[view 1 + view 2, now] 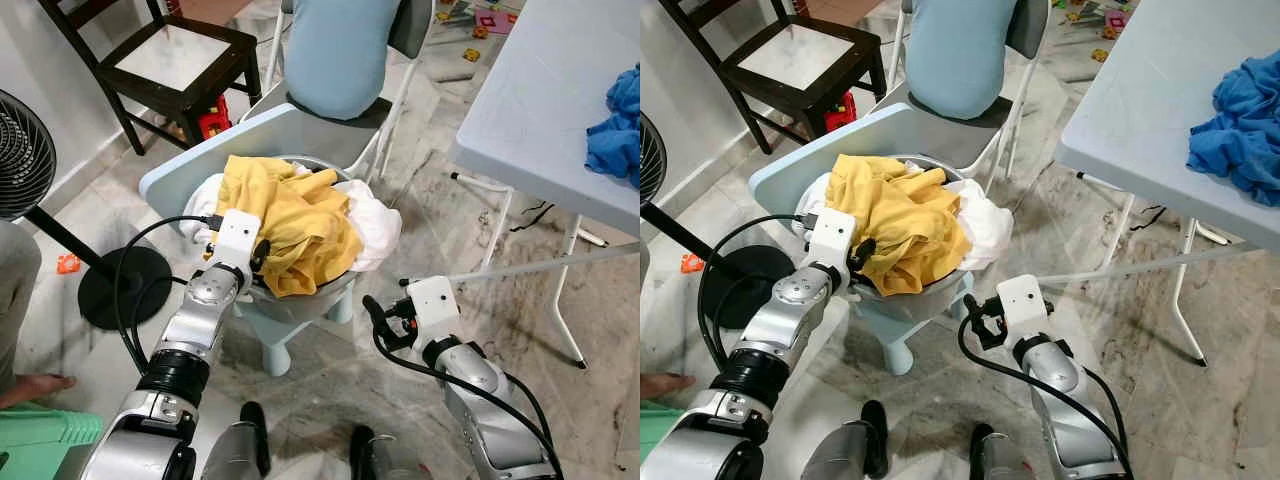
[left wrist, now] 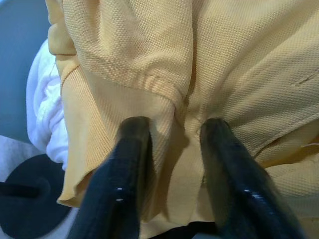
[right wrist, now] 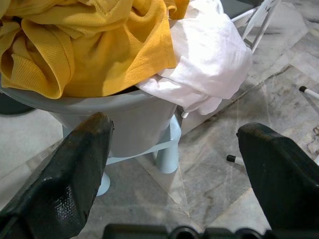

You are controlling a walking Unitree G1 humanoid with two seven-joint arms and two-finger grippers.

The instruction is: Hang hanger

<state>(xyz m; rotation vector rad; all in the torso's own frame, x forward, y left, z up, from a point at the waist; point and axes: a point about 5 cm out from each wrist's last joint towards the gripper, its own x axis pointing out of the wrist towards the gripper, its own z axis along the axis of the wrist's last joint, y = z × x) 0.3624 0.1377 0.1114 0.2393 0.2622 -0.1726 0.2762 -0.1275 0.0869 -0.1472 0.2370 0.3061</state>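
Yellow shirt [image 1: 290, 225] heaped in basin [image 3: 124, 119]; left gripper [image 2: 172, 144] pressed into it, fingers parted, nothing clamped. Right gripper [image 3: 174, 164] wide open, empty, beside basin. Step judged: picking garment. Next: pinch fold, lift.

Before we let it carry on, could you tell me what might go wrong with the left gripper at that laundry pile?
1. The left gripper has its fingers pressed into the yellow shirt; lifting may drag the white garment, which already droops over the basin rim, onto the floor.
2. The basin sits on a small pale blue stool; a sideways tug could tip it.
3. The right gripper hangs open beside the stool and could knock it.
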